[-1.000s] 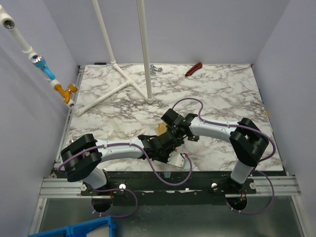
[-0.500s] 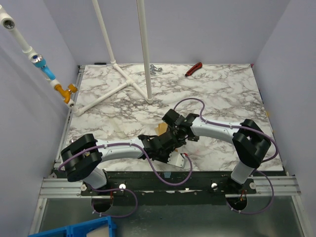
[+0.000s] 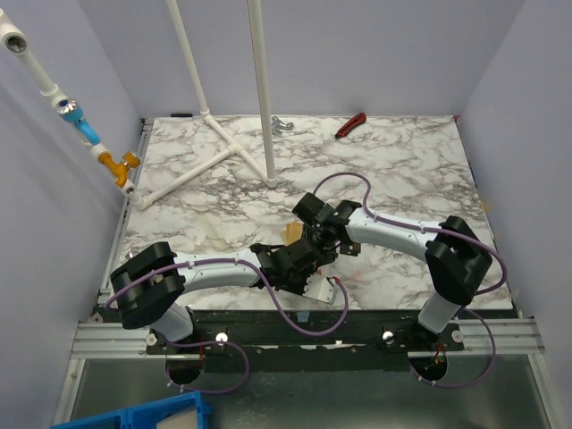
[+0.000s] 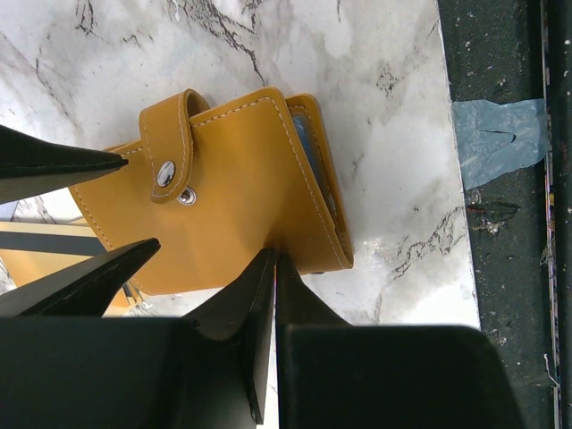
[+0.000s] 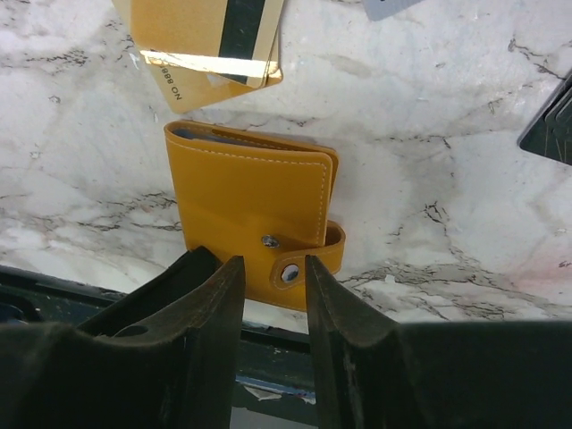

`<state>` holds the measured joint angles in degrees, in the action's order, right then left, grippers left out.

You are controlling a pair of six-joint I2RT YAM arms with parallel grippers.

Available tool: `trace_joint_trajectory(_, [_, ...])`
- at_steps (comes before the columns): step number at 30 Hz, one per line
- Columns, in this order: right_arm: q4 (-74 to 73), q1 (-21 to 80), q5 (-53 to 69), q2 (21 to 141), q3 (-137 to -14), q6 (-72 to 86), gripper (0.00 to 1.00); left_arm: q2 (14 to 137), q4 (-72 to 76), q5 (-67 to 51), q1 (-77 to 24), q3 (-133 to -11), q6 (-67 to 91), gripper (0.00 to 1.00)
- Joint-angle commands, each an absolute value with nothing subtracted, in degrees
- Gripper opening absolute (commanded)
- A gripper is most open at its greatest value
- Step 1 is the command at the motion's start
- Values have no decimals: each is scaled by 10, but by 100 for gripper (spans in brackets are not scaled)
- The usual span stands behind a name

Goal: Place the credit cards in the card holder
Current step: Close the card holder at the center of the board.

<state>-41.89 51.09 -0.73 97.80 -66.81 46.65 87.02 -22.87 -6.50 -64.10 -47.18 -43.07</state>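
Observation:
The card holder (image 5: 250, 201) is a mustard-yellow leather wallet, folded shut, lying flat near the table's front edge; its snap strap (image 5: 299, 264) is unfastened. My right gripper (image 5: 273, 261) is open, and its fingers straddle the strap end. A gold-tan credit card (image 5: 201, 40) with a dark stripe lies just beyond the holder. A corner of a pale grey-blue card (image 5: 389, 7) shows further off. My left gripper (image 4: 274, 255) is shut with nothing seen between its jaws; its tips sit at the edge of the card holder (image 4: 232, 188). From above, both grippers (image 3: 313, 253) hide the holder.
The table's front edge and dark rail (image 4: 500, 268) run close beside the holder, with blue tape (image 4: 496, 138) on the rail. A white pipe stand (image 3: 223, 152), a red-handled tool (image 3: 351, 124) and a metal clip (image 3: 284, 123) lie at the back.
The right arm's elbow has drifted slightly right and its wrist has shifted a little over the holder. The left arm has stayed put.

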Motion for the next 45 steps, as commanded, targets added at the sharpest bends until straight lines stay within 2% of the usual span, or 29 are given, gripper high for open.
trace_joint_trajectory(1, [-443, 520, 13, 977, -664, 461, 36, 883, -241, -75, -636, -476, -428, 5])
trace_joint_trajectory(12, [-452, 526, 16, 993, -671, 459, 31, 880, -237, -71, -636, -472, -427, 5])
trace_joint_trajectory(22, [-464, 527, 9, 1008, -674, 454, 30, 878, -234, -68, -636, -471, -429, 5])
trace_joint_trajectory(28, [-466, 527, 2, 1004, -680, 459, 15, 880, -235, -68, -635, -470, -428, 5])
trace_joint_trajectory(33, [-463, 527, 2, 999, -682, 461, 10, 881, -236, -68, -635, -469, -428, 5])
trace_joint_trajectory(37, [-459, 528, 2, 994, -682, 466, 1, 882, -237, -69, -635, -470, -428, 5])
trace_joint_trajectory(45, [-449, 528, -14, 999, -694, 469, 1, 881, -237, -68, -635, -469, -429, 4])
